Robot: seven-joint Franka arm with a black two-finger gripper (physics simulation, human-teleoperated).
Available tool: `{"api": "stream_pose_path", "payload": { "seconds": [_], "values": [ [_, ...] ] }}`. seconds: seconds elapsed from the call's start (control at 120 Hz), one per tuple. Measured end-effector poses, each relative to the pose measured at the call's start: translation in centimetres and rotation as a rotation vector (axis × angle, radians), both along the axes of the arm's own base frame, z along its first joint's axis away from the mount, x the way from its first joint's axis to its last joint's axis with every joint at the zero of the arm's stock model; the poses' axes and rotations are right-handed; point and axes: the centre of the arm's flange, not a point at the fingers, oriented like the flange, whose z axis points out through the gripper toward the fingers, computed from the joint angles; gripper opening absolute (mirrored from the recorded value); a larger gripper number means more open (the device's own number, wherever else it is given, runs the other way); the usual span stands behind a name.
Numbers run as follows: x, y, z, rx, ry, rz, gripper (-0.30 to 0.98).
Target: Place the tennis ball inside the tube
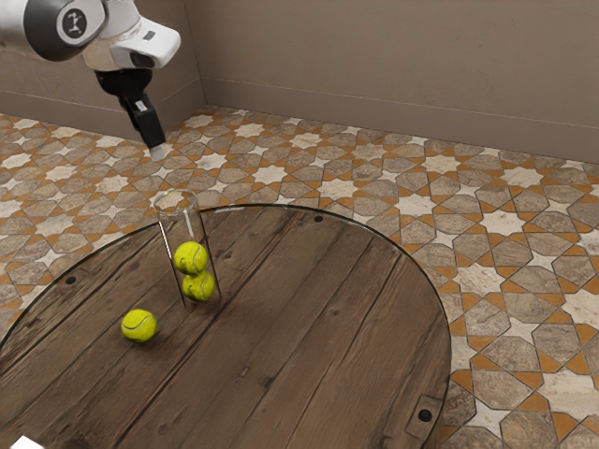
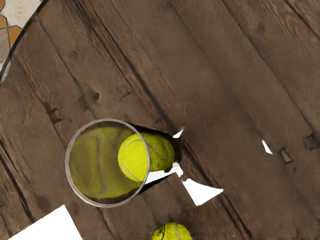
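Observation:
High above the tabletop in the exterior view is my gripper (image 1: 157,150), pointing down, a little above the open top of the clear tube (image 1: 165,229). The tube stands upright on the table with two yellow-green tennis balls stacked inside, an upper ball (image 1: 191,257) and a lower ball (image 1: 199,286). A third tennis ball (image 1: 138,325) lies loose on the wood, apart from the tube. The wrist view looks down on the tube's round rim (image 2: 68,165), with a ball (image 2: 134,159) seen within it; the loose ball (image 2: 172,233) is partly cut off at that view's edge.
The round wooden table (image 1: 318,309) has a thin dark rim and dark round fittings near its edge. A white object (image 1: 26,442) shows at the exterior view's lower left corner. Patterned tile floor and a plain wall lie beyond the table.

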Motion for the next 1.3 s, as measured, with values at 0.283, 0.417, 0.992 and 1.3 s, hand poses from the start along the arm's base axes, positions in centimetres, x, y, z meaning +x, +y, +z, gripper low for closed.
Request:
{"api": "stream_pose_path", "payload": {
  "seconds": [0.283, 0.417, 0.992, 1.3],
  "values": [
    [-5.5, 2.3, -10.4, -0.001, 0.257, 0.061, 0.69],
    [-6.9, 5.5, -19.7, -0.070, 0.342, 0.144, 0.69],
    [-4.5, 13.0, -37.2, -0.224, 0.144, 0.367, 0.65],
    [-4.8, 13.4, -37.9, -0.224, 0.101, 0.393, 0.39]
  ]
}}
